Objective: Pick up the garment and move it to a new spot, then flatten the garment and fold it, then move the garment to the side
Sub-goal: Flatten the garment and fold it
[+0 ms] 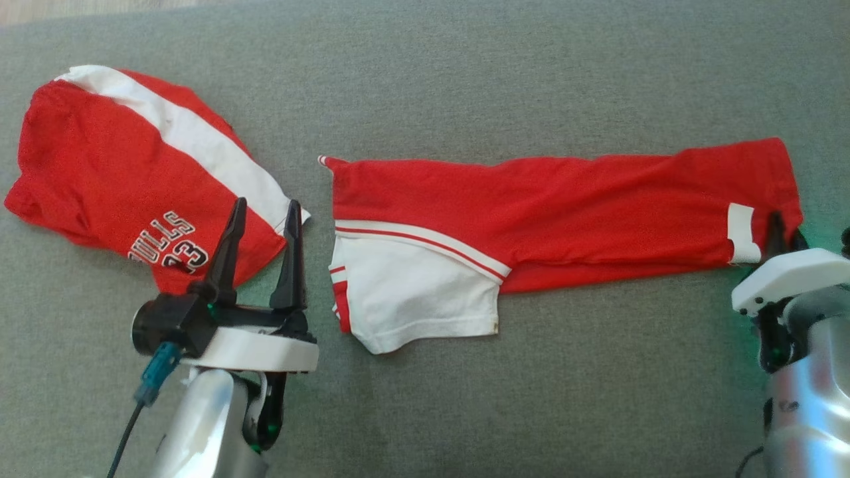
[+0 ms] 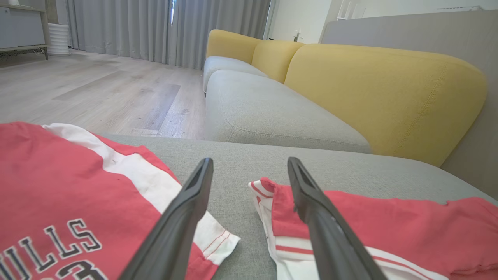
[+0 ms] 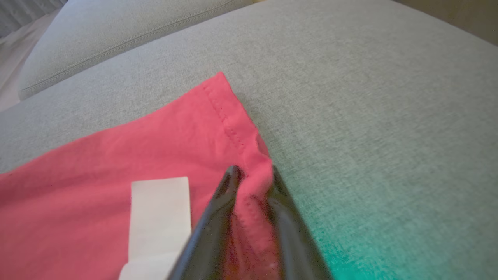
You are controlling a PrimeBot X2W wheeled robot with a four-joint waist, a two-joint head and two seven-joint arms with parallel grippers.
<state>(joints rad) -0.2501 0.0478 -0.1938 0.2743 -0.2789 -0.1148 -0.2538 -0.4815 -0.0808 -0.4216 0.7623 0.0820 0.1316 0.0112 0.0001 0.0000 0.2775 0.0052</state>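
Red-and-white garment lies stretched lengthwise across the middle of the grey cushion, white part at its left end. Right tool is pinched onto the garment's red hem at the right end, just beside a white label. Left tool: jaws wide apart, empty, over the gap between the garment and a red jersey numbered 23.

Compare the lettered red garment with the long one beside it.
The lettered garment lies bunched; the long garment is stretched in a flat strip. The lettered garment bears printed letters and numbers, the long garment none. The right gripper pinches the long garment's hem; the lettered garment is ungripped. Both are red with white trim.
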